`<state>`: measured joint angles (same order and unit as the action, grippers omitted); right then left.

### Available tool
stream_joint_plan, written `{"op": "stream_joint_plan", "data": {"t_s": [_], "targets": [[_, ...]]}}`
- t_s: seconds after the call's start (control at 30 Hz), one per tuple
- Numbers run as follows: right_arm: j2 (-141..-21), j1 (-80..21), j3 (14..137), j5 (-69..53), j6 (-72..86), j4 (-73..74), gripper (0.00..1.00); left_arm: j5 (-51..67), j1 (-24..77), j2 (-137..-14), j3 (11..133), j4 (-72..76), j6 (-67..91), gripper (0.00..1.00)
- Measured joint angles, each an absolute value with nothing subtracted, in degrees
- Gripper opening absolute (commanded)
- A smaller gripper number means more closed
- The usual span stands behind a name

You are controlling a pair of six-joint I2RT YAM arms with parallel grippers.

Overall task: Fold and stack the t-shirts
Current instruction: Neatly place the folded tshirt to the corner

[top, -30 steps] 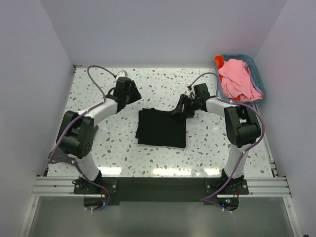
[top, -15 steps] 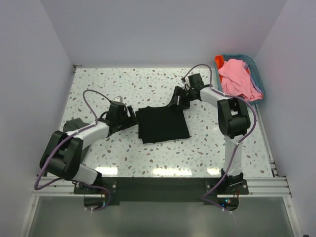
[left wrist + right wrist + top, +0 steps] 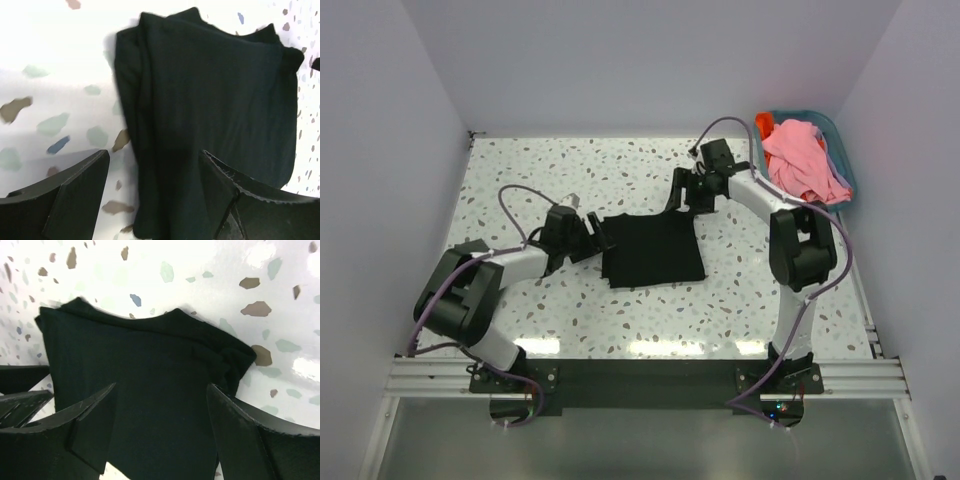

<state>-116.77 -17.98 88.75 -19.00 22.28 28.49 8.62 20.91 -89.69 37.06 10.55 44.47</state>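
Item: black t-shirt [image 3: 650, 250], folded, on worktop [image 3: 520, 180]; left claw [image 3: 588, 236] and right claw [image 3: 682, 196] both spread, empty. We should square its edges before stacking.

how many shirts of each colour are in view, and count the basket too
black shirt: 1, folded
pink shirt: 1
orange-red shirt: 1, only a corner shows
dark grey-green shirt: 1, under the left arm
teal basket: 1
total: at least 5 things, at least 4 of them shirts; more may be hidden under the pink one
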Motion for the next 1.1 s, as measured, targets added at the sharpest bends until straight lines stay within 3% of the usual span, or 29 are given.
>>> {"op": "stream_joint_plan", "data": {"t_s": [0.3, 0.4, 0.53, 0.6, 0.63, 0.83, 1.1], "targets": [[-111.9, -17.9, 88.6, -16.5, 21.6, 29.1, 0.75, 4.7, 27.3, -97.5, 45.2, 10.3, 44.8, 0.67], [-111.9, -17.9, 87.7, -16.2, 21.5, 29.2, 0.75, 3.3, 29.3, -98.8, 46.3, 10.0, 45.7, 0.55], [-111.9, -17.9, 87.3, -16.1, 21.5, 29.6, 0.75, 3.2, 30.2, -100.2, 47.3, 9.2, 47.1, 0.22], [-111.9, -17.9, 87.2, -16.1, 21.5, 29.6, 0.75, 3.3, 30.2, -100.9, 47.9, 8.3, 47.9, 0.11], [-111.9, -17.9, 87.2, -16.1, 21.5, 29.6, 0.75, 3.4, 30.2, -101.1, 48.4, 7.7, 48.1, 0.00], [-110.7, -17.9, 86.5, -16.1, 21.8, 29.8, 0.75, 1.7, 29.4, -101.1, 53.4, -1.3, 49.3, 0.00], [-103.7, -19.1, 82.6, -16.1, 23.2, 28.9, 0.74, -5.0, 20.5, -94.7, 60.4, -17.3, 50.7, 0.00]]}}
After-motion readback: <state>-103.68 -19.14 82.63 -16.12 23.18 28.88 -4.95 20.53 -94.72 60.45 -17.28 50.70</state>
